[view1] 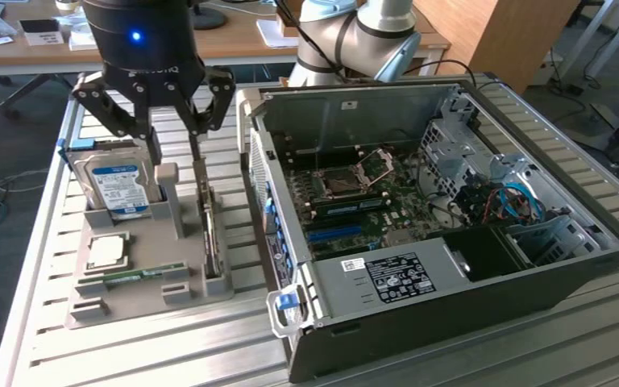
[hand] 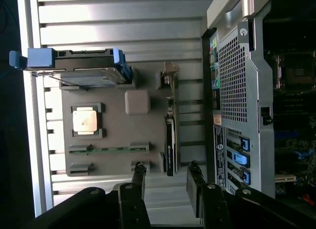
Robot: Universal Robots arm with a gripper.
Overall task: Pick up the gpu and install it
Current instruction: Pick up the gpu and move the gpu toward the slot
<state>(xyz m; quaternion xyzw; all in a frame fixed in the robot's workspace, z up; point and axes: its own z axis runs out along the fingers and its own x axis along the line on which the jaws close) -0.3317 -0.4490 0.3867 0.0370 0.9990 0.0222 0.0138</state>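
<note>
The gpu [view1: 210, 234] is a thin dark card standing on edge in a slot of the grey parts holder [view1: 164, 250], next to the open computer case [view1: 417, 210]. In the wrist view the gpu [hand: 170, 140] is a slim dark strip on the holder [hand: 116, 133]. My gripper [view1: 173, 153] hangs well above the holder, over the card's middle to near part, not touching it. Its jaws are open with nothing between them. In the wrist view the gripper [hand: 167, 177] has its two black fingertips [hand: 138, 175] spread either side of the card's line.
A blue-labelled hard drive [view1: 116, 185] stands in the holder beside the gripper, with a CPU [view1: 107, 251] and a green RAM stick [view1: 138, 276] nearer the front. The case's motherboard has blue slots [view1: 337, 234]. Holder and case rest on a slatted metal table [view1: 126, 355].
</note>
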